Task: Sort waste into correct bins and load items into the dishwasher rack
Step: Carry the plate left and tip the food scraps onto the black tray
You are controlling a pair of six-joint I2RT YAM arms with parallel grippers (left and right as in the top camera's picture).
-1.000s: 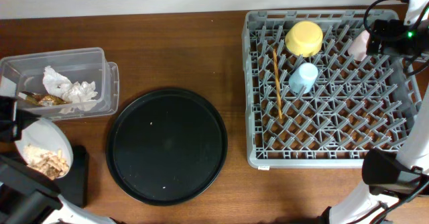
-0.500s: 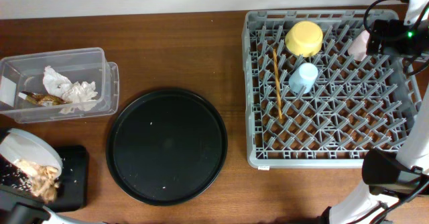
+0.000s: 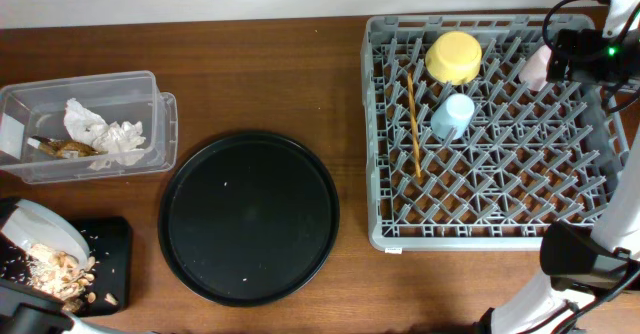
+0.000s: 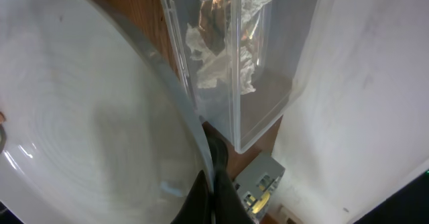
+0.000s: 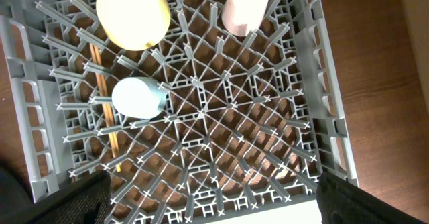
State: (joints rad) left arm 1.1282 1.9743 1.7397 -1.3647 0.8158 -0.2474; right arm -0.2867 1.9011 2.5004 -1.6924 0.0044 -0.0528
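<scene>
My left gripper [image 4: 212,198] is shut on the rim of the pale-grey plate [image 3: 38,232], which is tilted over the shallow black bin [image 3: 112,242] at the front left. Beige food scraps [image 3: 62,272] lie at the plate's lower edge and on the bin. The clear tub [image 3: 150,99] holds white tissue [image 3: 105,132] and a gold-brown wrapper [image 3: 70,148]. The grey dishwasher rack [image 3: 480,236] holds the yellow bowl [image 3: 453,57], light-blue cup [image 3: 453,115], chopsticks [image 3: 412,124] and pink cup [image 3: 537,66]. My right gripper [image 5: 214,207] is open and empty above the rack.
The large round black tray [image 3: 248,217] lies between the bins and the rack. The right arm's elbow is at the rack's front right corner. The table's back edge meets a white wall.
The plate has moved down toward the front left and tilted further. The scraps have slid off it onto the black bin. The right arm has not moved.
</scene>
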